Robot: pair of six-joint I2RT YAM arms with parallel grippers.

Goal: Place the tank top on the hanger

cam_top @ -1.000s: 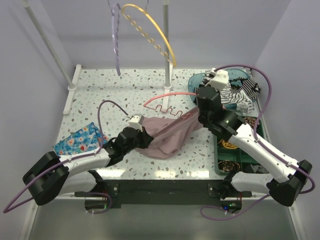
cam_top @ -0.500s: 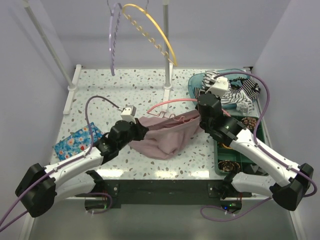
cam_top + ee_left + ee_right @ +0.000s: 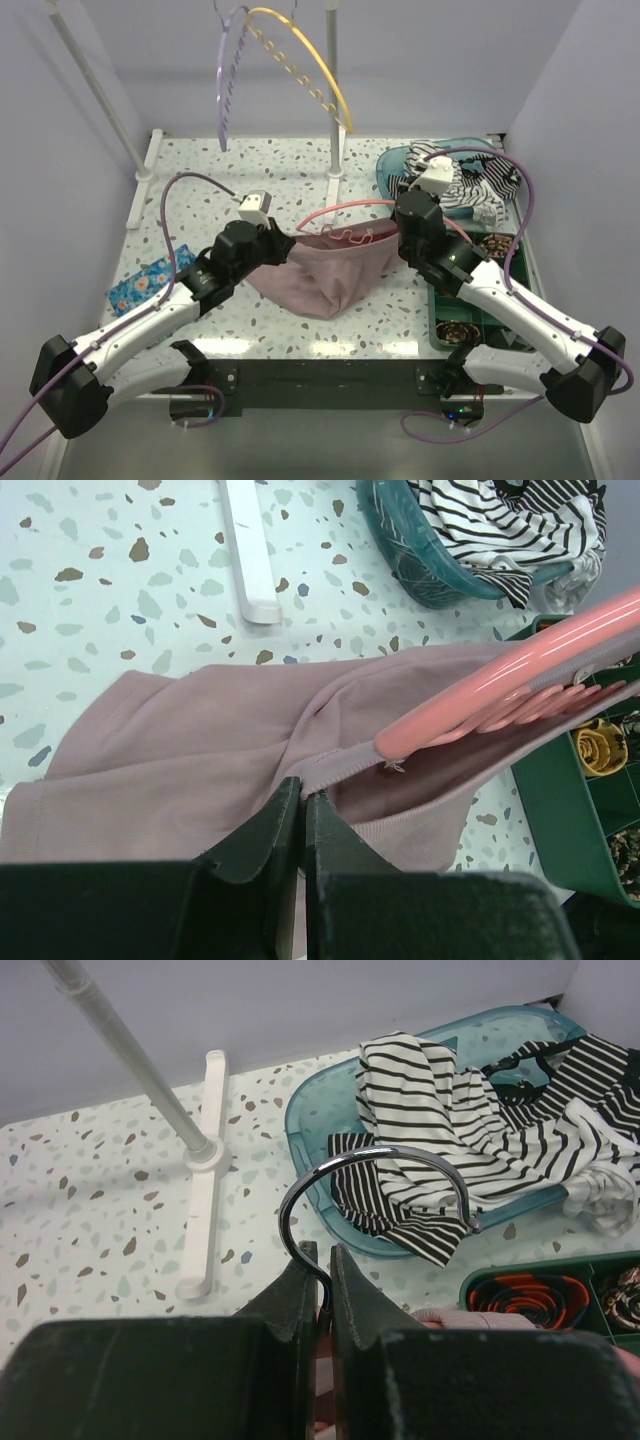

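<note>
Near the middle of the tabletop (image 3: 220, 180), the tank top (image 3: 320, 275) hangs as a sagging pouch of dusty-pink cloth strung between the two arms. Its upper edge is stretched almost level, and its belly droops toward the speckled surface; whether it touches cannot be told from above.

The left hand (image 3: 302, 795) is pinched shut on the garment's hemmed edge, its dark fingers pressed together with only the fabric between them. Just beside those fingertips lies the blunt end of the hanger (image 3: 500, 675) — coral pink, with its notched underside showing. It rests against the same hem and slants up to the right over the cloth.

The right hand (image 3: 320, 1260) is clamped narrow on the foot of the hanger's metal hook (image 3: 375, 1160), which curls upward above the fingers. From overhead, the coral hoop arcs from the left hand across to the right one, above the stretched edge.

Behind the right hand, a black-and-white striped garment (image 3: 450, 1110) is heaped in a teal basket (image 3: 300, 1130). A green tray (image 3: 440, 330) lies under the right forearm. A blue floral cloth (image 3: 150, 280) lies at the left edge — well apart from the top. A lilac hanger (image 3: 225, 90) and a yellow hanger (image 3: 310, 70) hang up at the back.
</note>
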